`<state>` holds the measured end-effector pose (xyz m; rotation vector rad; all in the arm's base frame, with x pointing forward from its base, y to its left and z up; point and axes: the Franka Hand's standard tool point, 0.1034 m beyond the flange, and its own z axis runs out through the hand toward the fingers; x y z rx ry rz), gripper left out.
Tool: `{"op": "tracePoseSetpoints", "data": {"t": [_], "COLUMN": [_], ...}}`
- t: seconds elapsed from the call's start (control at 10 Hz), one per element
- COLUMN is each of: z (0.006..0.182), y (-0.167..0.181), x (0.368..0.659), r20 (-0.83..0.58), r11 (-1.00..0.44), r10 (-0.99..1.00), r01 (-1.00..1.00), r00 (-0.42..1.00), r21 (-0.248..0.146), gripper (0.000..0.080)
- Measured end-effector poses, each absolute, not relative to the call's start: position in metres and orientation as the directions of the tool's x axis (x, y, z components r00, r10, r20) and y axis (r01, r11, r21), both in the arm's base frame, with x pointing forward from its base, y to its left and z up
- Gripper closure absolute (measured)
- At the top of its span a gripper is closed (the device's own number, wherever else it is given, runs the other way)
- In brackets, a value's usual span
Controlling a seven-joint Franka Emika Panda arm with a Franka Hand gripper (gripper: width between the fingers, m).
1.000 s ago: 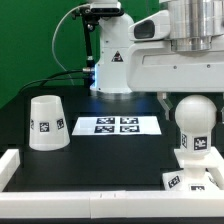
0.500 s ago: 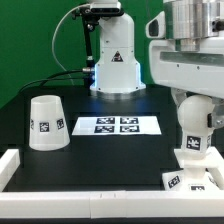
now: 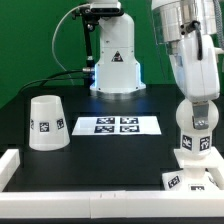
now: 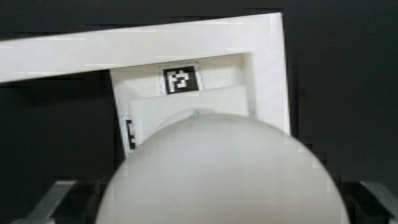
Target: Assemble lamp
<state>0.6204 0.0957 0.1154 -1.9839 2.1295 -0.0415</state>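
1 bulb (image 4: 205,170) sits on the base (image 3: 195,158), lower right in the exterior view. Gripper (image 3: 196,110) hugs it; I cannot tell how tight. Next: probably let go and turn back for a new grip.

Marker board (image 3: 118,125) on black table (image 3: 100,158)

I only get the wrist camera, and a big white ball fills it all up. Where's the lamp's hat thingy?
Observer: The shade stands on the black table at the exterior view's left, wide end down.
Operator: Is anything between it and the ball?
Observer: Yes, the marker board lies flat on the table between them.
Operator: Is the robot touching the shade?
Observer: No. The arm leans over the base at the exterior view's right, well apart from the shade.
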Motion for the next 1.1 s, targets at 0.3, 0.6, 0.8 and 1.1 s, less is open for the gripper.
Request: {"op": "tracePoseSetpoints", "data": {"t": [0.3,0.6,0.8,1.1], "z": [0.115,0.11,0.11,0.115], "y": [0.087,0.091,0.089,0.099], "x": [0.619,0.615,0.615,0.617], "r20": [-0.084,-0.016,0.009,0.077], "r11": [-0.374,-0.535,-0.62,-0.936], "r10": [-0.914,-0.834,-0.772,-0.343], "r01": [-0.906,-0.814,-0.751,-0.334], "r00": [0.396,0.552,0.635,0.936], "r21": [-0.198,-0.225,-0.224,-0.11], "gripper": [0.0109,0.0101,0.0101,0.0101]}}
